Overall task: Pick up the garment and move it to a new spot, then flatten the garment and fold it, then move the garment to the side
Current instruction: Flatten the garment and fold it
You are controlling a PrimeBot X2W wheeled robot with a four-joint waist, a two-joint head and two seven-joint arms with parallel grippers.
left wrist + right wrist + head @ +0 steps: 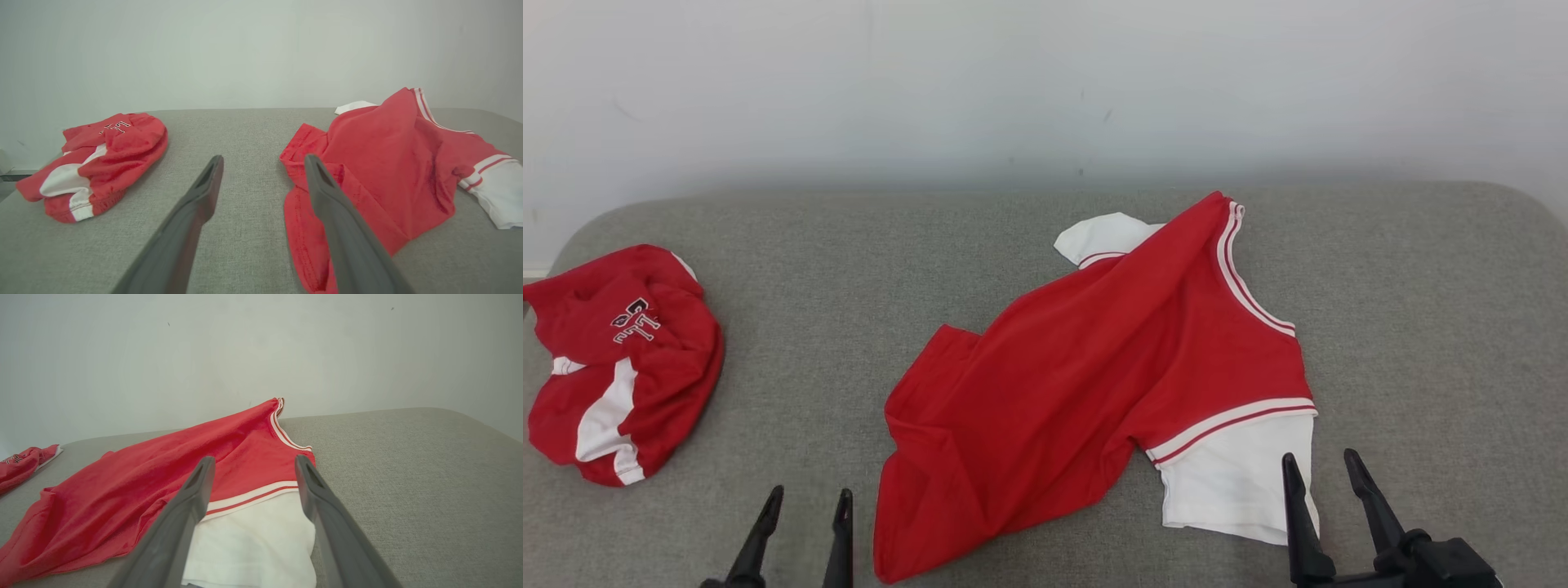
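Observation:
The garment [1094, 367] is a red shirt with white sleeves and striped trim, lying crumpled and partly spread across the middle of the grey padded table [849, 269]. From the left wrist it shows as the garment [384, 163], from the right wrist as the garment [171, 486]. My left gripper [806, 506] hovers open near the front edge, just left of the shirt's hem [302, 228]. Open as well, my right gripper [1321, 461] hangs over the white sleeve [1241, 482] at the front right. Nothing sits between either pair of fingers.
A second red and white garment [621, 367] with lettering lies bunched at the table's left edge, seen also as the bunched garment [98, 159]. A pale wall [1045, 90] rises behind the table. Bare grey surface lies between the two garments and at the far right.

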